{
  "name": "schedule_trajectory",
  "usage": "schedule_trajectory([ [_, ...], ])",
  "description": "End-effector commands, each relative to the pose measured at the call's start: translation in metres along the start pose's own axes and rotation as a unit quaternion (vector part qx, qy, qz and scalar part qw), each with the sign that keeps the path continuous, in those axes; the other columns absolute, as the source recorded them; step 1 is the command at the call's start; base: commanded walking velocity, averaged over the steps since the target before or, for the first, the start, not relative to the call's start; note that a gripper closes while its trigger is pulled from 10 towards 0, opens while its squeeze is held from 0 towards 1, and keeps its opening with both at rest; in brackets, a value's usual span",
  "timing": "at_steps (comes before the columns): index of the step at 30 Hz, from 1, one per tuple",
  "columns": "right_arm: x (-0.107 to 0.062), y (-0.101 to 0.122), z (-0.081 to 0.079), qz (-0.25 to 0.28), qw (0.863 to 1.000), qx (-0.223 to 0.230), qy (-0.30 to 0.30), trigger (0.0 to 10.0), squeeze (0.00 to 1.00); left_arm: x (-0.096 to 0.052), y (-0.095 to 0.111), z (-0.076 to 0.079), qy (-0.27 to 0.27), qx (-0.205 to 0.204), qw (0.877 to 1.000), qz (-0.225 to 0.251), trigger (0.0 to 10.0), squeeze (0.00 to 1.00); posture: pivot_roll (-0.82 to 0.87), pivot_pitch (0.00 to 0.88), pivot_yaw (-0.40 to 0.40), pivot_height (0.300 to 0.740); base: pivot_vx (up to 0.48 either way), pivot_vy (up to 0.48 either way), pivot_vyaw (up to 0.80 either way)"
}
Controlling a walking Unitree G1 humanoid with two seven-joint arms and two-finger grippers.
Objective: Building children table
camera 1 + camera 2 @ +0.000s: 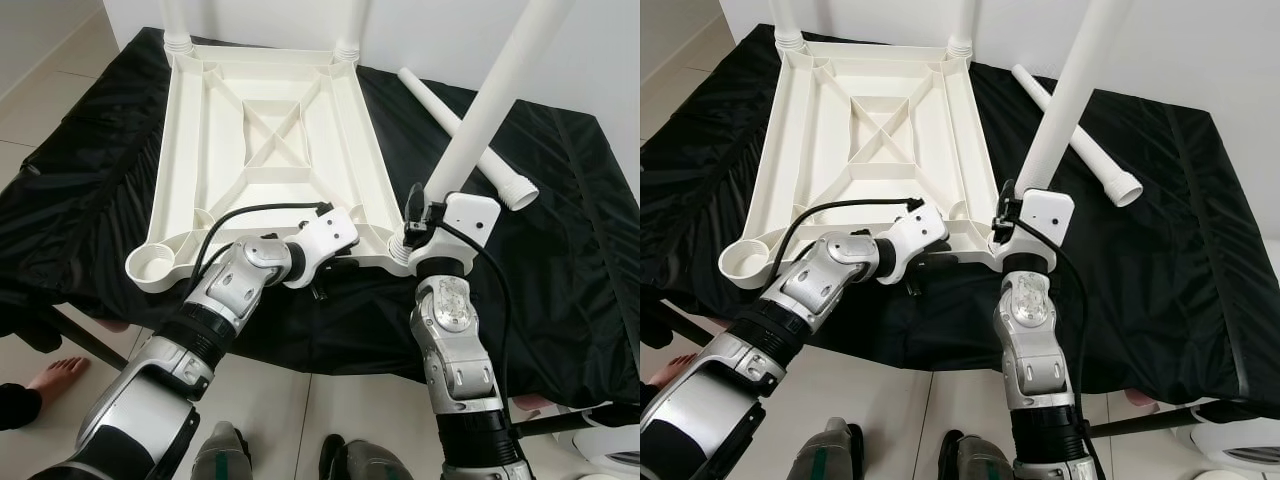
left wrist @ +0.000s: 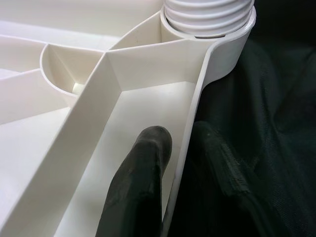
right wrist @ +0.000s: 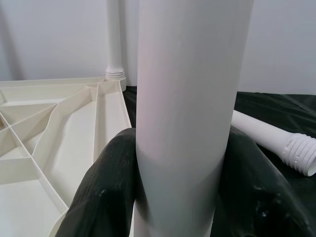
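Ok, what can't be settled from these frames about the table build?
- Near-right leg: whether its thread is fully seated; right gripper and wrist hide the socket in the eye views.
- All upright legs: tops cut off by the frame edge.
- Tabletop: its upper face lies against the black cloth.
- Left gripper pinches the rim.

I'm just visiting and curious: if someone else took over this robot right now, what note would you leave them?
Left gripper: pinching the near rim of the upside-down tabletop, holding it steady.
Right gripper: closed around the upright leg at the near right corner socket.
Done: two far legs in place; this third leg stands in its socket, tightness unclear.
Left: near left socket is empty; the last leg lies on the black cloth.
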State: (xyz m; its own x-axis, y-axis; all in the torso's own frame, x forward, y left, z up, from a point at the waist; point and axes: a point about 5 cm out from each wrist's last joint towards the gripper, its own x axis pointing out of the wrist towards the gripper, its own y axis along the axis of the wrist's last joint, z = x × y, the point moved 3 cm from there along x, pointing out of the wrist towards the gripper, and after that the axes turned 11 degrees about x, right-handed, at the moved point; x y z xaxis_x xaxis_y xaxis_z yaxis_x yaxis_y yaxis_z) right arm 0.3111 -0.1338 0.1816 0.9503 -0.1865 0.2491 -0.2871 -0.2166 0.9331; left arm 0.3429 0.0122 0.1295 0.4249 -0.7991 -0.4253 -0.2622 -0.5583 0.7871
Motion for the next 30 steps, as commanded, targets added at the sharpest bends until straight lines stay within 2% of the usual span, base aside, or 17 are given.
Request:
schedule_trajectory([
  [1,-0.009,-0.025,0.032,-0.053,0.996,-0.029,-0.065,10.0,0.00,-0.003,-0.013,0.005,-0.030,-0.007,0.999,-0.023,10.0,0.00,0.05,0.101,-0.069,0.740,0.000,0.000,0.00],
  [11,-0.012,-0.021,0.044,-0.047,0.992,-0.014,-0.117,10.0,0.00,-0.002,-0.012,0.005,-0.030,-0.007,0.999,-0.020,10.0,0.00,0.05,0.095,-0.070,0.740,0.000,0.000,0.00],
  [16,-0.013,-0.021,0.047,-0.045,0.991,-0.020,-0.121,10.0,0.00,-0.002,-0.011,0.006,-0.030,-0.007,0.999,-0.020,10.0,0.00,0.05,0.096,-0.069,0.740,0.000,0.000,0.00],
  [26,-0.024,-0.016,0.041,-0.020,0.999,-0.032,-0.035,10.0,0.00,-0.006,-0.012,0.001,-0.024,-0.007,0.999,-0.022,10.0,0.00,0.06,0.106,-0.064,0.740,0.000,0.000,0.00],
  [30,-0.027,-0.019,0.042,-0.026,0.999,-0.030,-0.030,10.0,0.00,-0.007,-0.013,0.001,-0.024,-0.006,0.999,-0.023,10.0,0.00,0.06,0.107,-0.065,0.740,0.000,0.000,0.00],
])
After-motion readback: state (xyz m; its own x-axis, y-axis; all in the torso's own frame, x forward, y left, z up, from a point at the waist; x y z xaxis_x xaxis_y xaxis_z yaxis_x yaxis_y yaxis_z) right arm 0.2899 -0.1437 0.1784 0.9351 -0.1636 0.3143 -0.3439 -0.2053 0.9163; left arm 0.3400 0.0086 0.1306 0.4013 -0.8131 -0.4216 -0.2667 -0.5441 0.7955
